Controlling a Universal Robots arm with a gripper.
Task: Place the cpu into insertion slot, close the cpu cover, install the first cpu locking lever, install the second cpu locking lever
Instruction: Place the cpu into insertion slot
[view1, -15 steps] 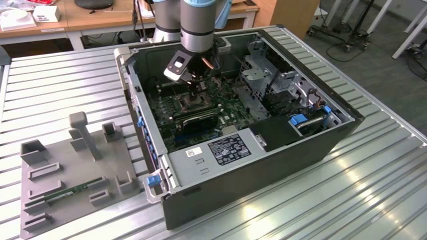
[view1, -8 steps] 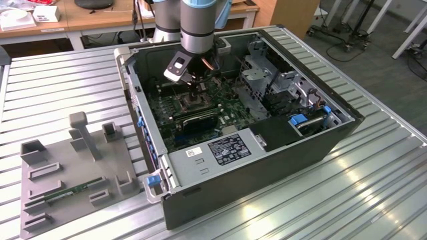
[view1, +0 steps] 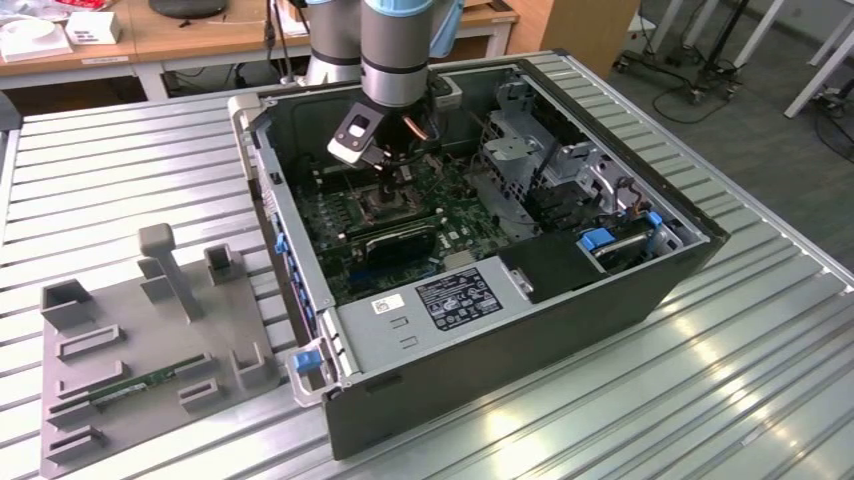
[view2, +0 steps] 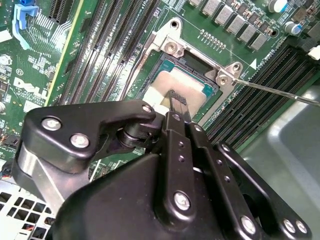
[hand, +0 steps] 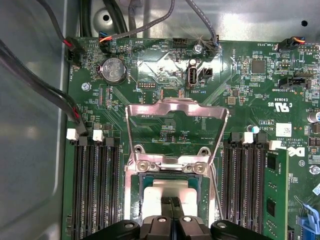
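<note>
Ribbed metal workbench (view1: 134, 150) with open dark-grey computer case (view1: 534, 340): black robot gripper (hand: 172, 200) positioned inside, fingers closed together, tips at thin square silvery-grey cpu (hand: 150, 200) laid in metal-rimmed square insertion slot (hand: 131, 195), apparently for seating; silvery window-frame cpu cover (hand: 175, 106) hinged open for access.

The cpu (hand: 152, 200) lies in the insertion slot (hand: 131, 195), cpu cover (hand: 175, 105) open beside it.

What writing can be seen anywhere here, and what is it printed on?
Little can be quoted; most print is too small to read.
Black label on the power supply: unreadable.
White lettering across the motherboard: includes "DELL" and "E93839".
White sticker on the motherboard: unreadable.
</note>
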